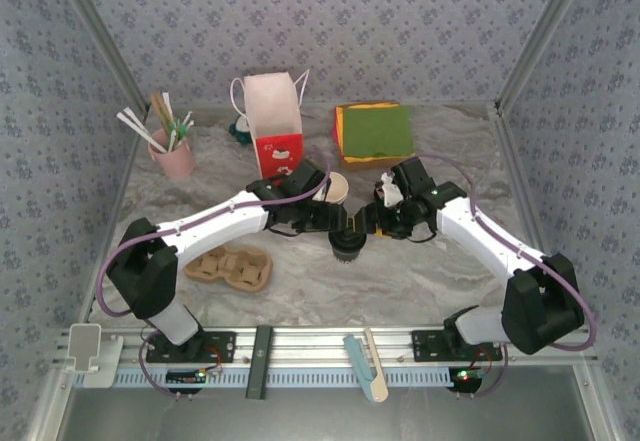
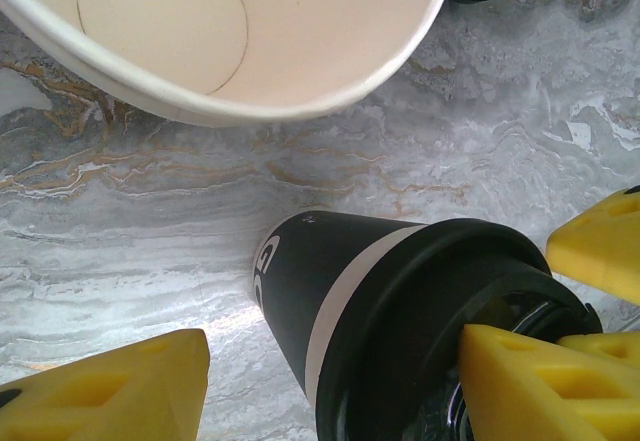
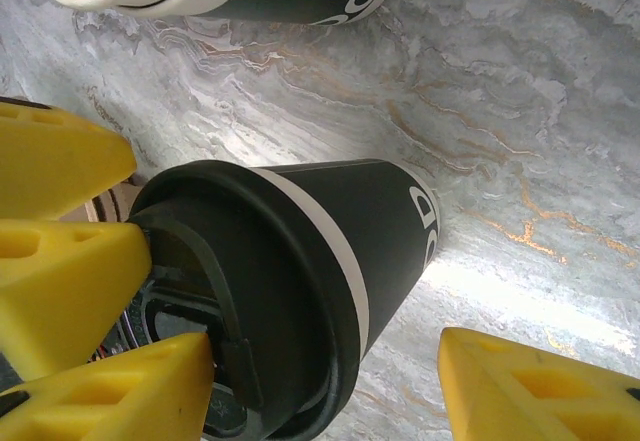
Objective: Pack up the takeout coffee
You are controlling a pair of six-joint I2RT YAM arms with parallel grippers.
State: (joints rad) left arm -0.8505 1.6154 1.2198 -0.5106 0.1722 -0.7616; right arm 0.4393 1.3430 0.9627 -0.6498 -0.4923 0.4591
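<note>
I have both arms meeting mid-table over the lidded cup, which stands upright on the marble table, just in front of the open cup. That second cup also stands upright, bare white inside and no lid on it. On my left wrist camera the left gripper straddles the lidded cup. One finger sits against the black lid and the other finger stands clear of the dark wall, so the jaws are wide and hold nothing. The right gripper looks much the same on its own camera. Its jaws are parted around the cup, with a clear gap to the outer finger. Yellow fingers crowd the lid from both sides. The cardboard carrier lies well off to the left under my left arm. The pink cup of sticks, a red and white bag and a green and orange stack sit along the back.
</note>
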